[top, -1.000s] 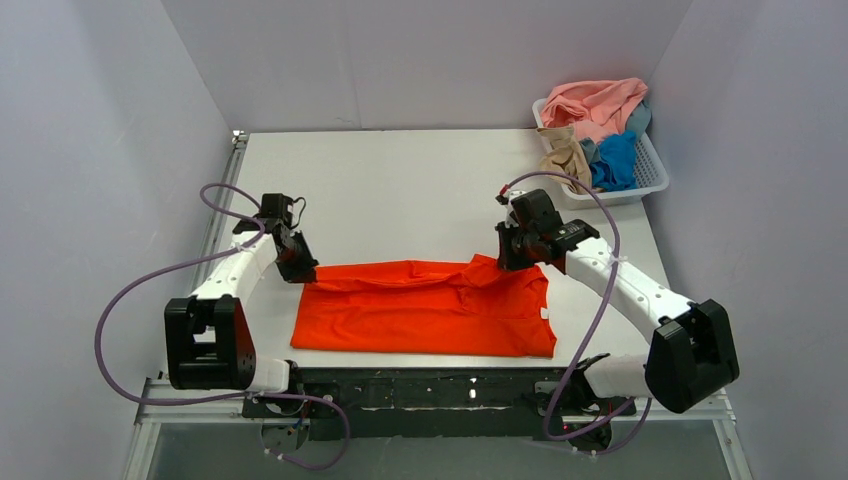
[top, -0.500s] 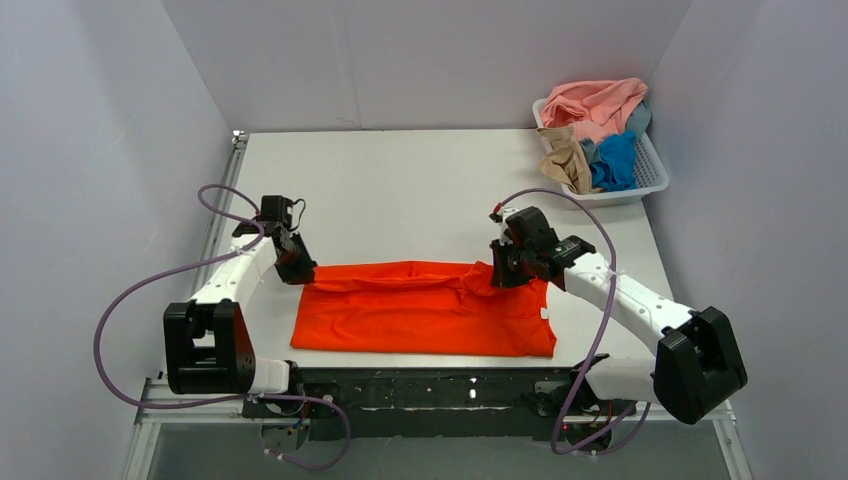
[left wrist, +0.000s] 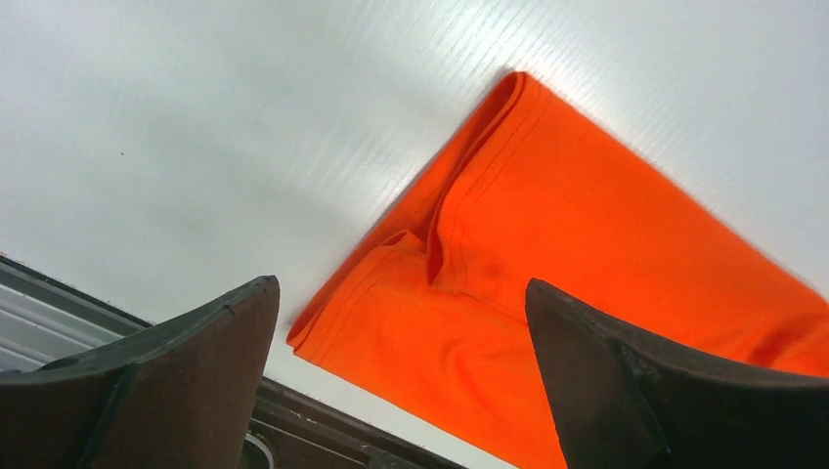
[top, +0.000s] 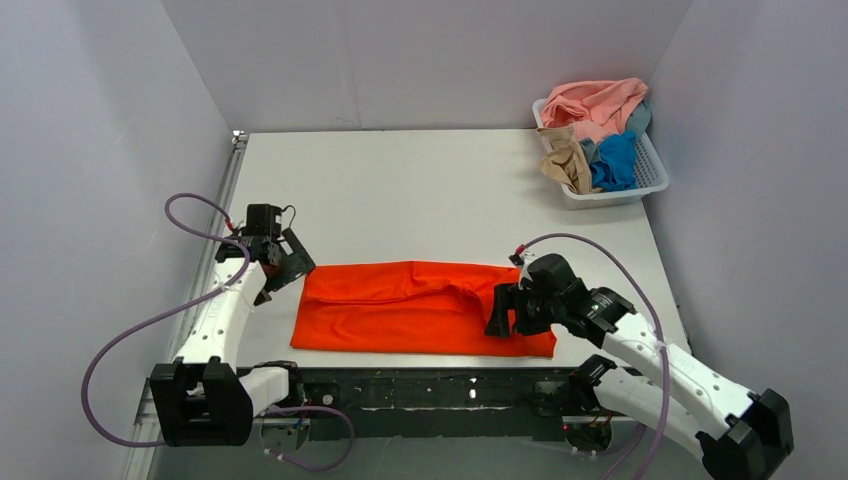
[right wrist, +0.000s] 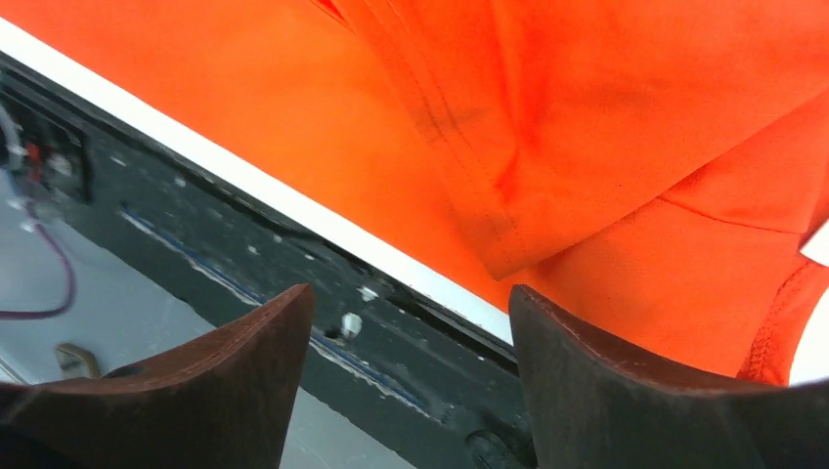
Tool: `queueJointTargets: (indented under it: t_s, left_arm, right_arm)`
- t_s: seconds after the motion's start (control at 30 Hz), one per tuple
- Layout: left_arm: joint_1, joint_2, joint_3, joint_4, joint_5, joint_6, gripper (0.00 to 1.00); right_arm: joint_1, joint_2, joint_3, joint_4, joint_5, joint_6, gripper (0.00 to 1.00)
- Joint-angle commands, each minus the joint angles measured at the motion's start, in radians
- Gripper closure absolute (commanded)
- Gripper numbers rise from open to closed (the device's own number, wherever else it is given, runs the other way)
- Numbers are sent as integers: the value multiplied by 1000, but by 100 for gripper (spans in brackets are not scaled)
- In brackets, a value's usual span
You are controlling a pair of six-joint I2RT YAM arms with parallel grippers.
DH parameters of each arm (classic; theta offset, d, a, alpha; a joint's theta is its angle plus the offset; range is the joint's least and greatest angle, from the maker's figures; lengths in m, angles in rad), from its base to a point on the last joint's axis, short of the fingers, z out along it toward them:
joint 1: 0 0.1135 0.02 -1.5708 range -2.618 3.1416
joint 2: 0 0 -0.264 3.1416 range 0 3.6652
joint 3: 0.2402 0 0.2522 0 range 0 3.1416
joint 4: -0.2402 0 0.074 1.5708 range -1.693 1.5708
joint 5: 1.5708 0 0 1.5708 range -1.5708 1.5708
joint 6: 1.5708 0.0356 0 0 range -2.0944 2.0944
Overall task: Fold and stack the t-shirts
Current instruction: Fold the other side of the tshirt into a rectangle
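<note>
A bright orange-red t-shirt (top: 420,310) lies folded into a long band near the table's front edge. My left gripper (top: 285,272) hovers open above its left end, nothing between the fingers; the left wrist view shows the folded corner of the shirt (left wrist: 587,244) below the left gripper (left wrist: 399,285). My right gripper (top: 497,318) hangs open over the shirt's right front part. In the right wrist view the right gripper (right wrist: 411,293) sits above the table's front edge, with a folded hem of the shirt (right wrist: 587,117) just beyond it. Pink (top: 595,105), tan (top: 565,160) and blue (top: 615,160) t-shirts lie heaped in the basket.
A white slatted basket (top: 640,188) stands at the table's back right corner. The black frame rail (top: 420,385) runs along the front edge, directly under the right gripper. Purple cables loop from both arms. Grey walls close in on three sides.
Both grippers have opened and let go of the shirt's far edge. The right arm swung forward to the front edge; the left drew back slightly to the left. The shirt lies flatter.
</note>
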Motion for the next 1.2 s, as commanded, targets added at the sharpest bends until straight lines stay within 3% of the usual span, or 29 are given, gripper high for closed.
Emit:
queueJointTargets:
  t_s: [0.0,0.17,0.27,0.4,0.47,0.57,0.67,0.83,1.0,1.17]
  left_arm:
    - [1,-40,63,-138,13,-67,2]
    - [-6,81,87,-15,359,-84,2]
    - [-45,186,119,-4,428,-74,2]
    - [-60,259,133,-16,478,-63,2]
    - [-60,256,127,-28,445,-62,2]
    - [-59,255,112,-62,370,-55,2]
    - [-60,285,97,-61,371,-43,2]
    - [-59,304,113,-64,386,-24,2]
    - [-79,340,145,2,557,-37,2]
    - [-188,428,198,4,592,-3,2]
  right_arm:
    - [0,-148,14,12,71,94,17]
    - [-6,-127,71,165,266,176,15]
    - [-50,22,152,253,324,170,15]
    - [-75,307,259,386,98,72,16]
    - [-75,452,318,349,-1,30,16]
    - [6,569,292,342,-26,36,17]
    - [171,551,237,323,-41,-38,17]
    - [196,599,274,148,9,-103,17]
    - [191,384,276,88,143,74,11]
    - [140,278,137,47,92,268,11]
